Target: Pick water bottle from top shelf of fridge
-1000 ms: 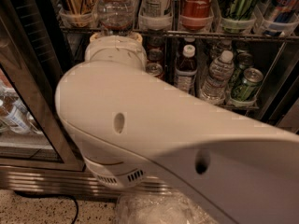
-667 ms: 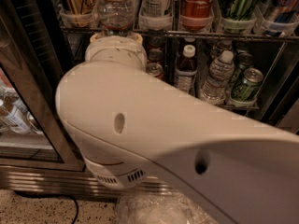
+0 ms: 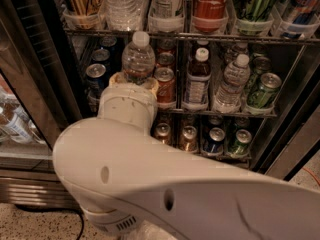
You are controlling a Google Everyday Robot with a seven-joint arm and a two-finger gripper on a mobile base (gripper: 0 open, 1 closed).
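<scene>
The gripper holds the water bottle by its bottom — upright, white cap up — in front of the fridge, below the top shelf.

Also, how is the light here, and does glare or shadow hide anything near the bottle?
Camera view: light is warm and dim, the fridge darkest behind its lower cans. Camera view: the white arm is brightest and hides the lower half. Camera view: the water bottle, gripped at its base by the gripper before the middle rack, shows small glints; no glare hides it.
</scene>
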